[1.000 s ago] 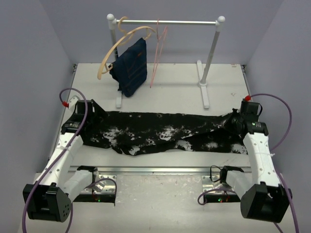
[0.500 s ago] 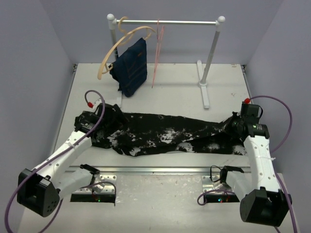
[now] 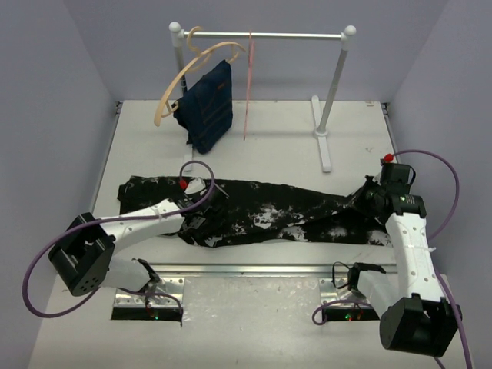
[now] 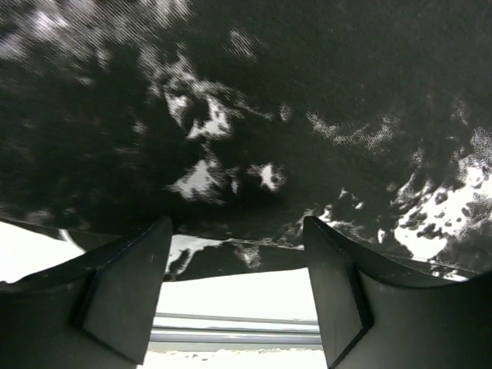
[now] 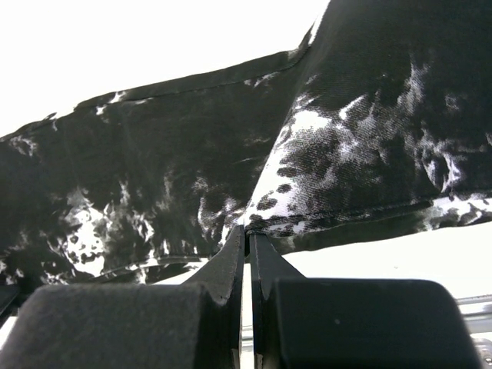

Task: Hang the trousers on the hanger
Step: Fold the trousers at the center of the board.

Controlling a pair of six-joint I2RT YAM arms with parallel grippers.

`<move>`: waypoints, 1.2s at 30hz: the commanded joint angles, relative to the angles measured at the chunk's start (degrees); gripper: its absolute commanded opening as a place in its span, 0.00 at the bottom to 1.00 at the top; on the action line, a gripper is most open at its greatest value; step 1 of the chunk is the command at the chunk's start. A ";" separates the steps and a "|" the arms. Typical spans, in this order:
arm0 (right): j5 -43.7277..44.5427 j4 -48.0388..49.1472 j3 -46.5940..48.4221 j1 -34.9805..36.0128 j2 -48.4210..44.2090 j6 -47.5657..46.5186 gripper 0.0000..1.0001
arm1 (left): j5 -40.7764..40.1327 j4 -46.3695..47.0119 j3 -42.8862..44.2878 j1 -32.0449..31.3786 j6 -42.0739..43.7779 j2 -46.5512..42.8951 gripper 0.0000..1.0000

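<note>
The black, white-speckled trousers (image 3: 292, 211) lie stretched left to right across the table. The thin pink hanger (image 3: 247, 84) hangs on the rack's rail at the back, far from both grippers. My left gripper (image 3: 197, 223) hovers over the left part of the trousers near their front edge. It is open and empty in the left wrist view (image 4: 237, 231), with the fabric (image 4: 231, 115) just beyond the fingertips. My right gripper (image 3: 366, 201) is at the trousers' right end. It is shut on a fold of the fabric (image 5: 346, 154) in the right wrist view (image 5: 247, 231).
A white clothes rack (image 3: 335, 77) stands at the back of the table. A tan wooden hanger (image 3: 171, 88) carrying a navy garment (image 3: 207, 108) hangs at its left end. A metal rail (image 3: 254, 269) runs along the near table edge. Lilac walls close in both sides.
My left arm has swung right from the trousers' left end to over their left-middle part, leaving that end lying flat. My right gripper has stayed almost still on the right end.
</note>
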 commanded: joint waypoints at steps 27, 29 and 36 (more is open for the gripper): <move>-6.49 7.06 -0.03 -0.11 2.03 -1.91 0.00 | -2.97 -2.23 2.23 -3.37 -8.00 6.75 0.42; -6.43 7.21 -0.16 -0.11 1.80 -1.93 0.00 | -3.57 -2.46 2.25 -3.38 -7.90 6.52 0.31; -5.00 6.57 0.01 -0.11 1.00 -2.50 0.00 | -11.31 -9.74 4.70 -3.40 -8.34 0.13 0.00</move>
